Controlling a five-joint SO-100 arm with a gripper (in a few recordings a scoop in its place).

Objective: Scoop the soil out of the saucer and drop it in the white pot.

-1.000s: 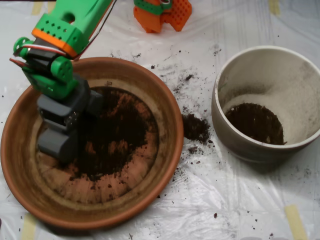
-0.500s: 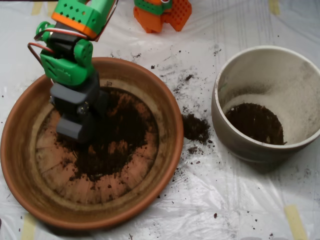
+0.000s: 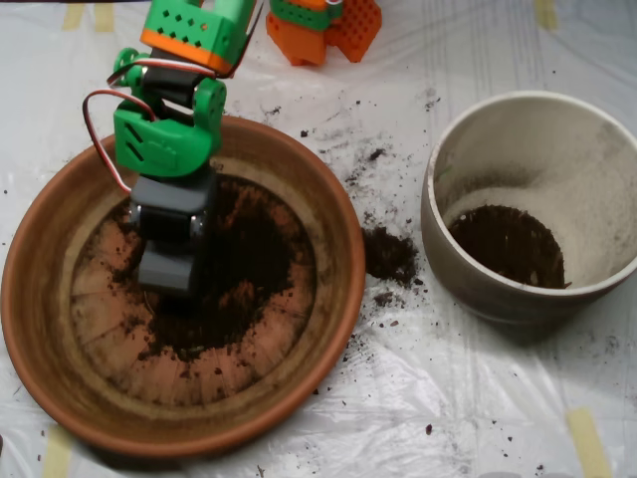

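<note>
The soil lies as a dark patch across the middle of the saucer, thinning toward the ridged base at lower left, where bare clay shows. The hand sits over the left part of that patch, inside the rim; whether its halves are apart or together I cannot tell. The green arm rises over the saucer's upper rim. To the right, apart from the saucer, stands the white pot with soil in its bottom. Between them a spilled clump and loose crumbs lie on the plastic-covered table.
</note>
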